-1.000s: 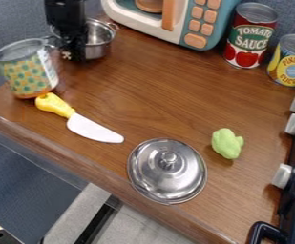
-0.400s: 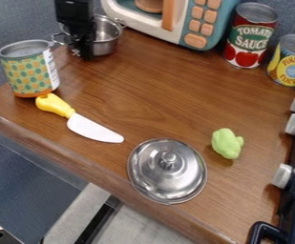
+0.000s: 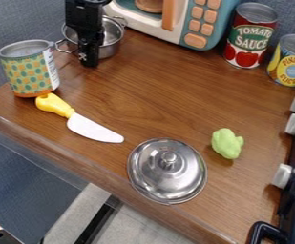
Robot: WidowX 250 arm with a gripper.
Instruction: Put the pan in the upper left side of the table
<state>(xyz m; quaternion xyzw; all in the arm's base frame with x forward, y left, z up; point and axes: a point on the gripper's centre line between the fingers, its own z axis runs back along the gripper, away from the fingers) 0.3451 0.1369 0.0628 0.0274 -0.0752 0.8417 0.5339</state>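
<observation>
Jaws: whether apart, together or clamped on something, I cannot tell; my gripper (image 3: 89, 58) hangs downward near the table's upper left.
Pan: metal, partly hidden behind my jaws, on the upper left of the table (image 3: 162, 95); I cannot tell whether I touch it.
Patterned can: upright, just left of my jaws, near the pan.
Knife (image 3: 95, 128): lying flat below my jaws in the view, yellow handle nearest the patterned can (image 3: 31, 71).
Lid (image 3: 156, 178): well below and right of my jaws, knob up.
Green toy (image 3: 226, 143): farther right of my jaws, above and right of the lid.
Toy microwave (image 3: 200, 31): up and right of my jaws.
Red can (image 3: 248, 38), yellow can (image 3: 292, 62): both upright, far right of my jaws.
</observation>
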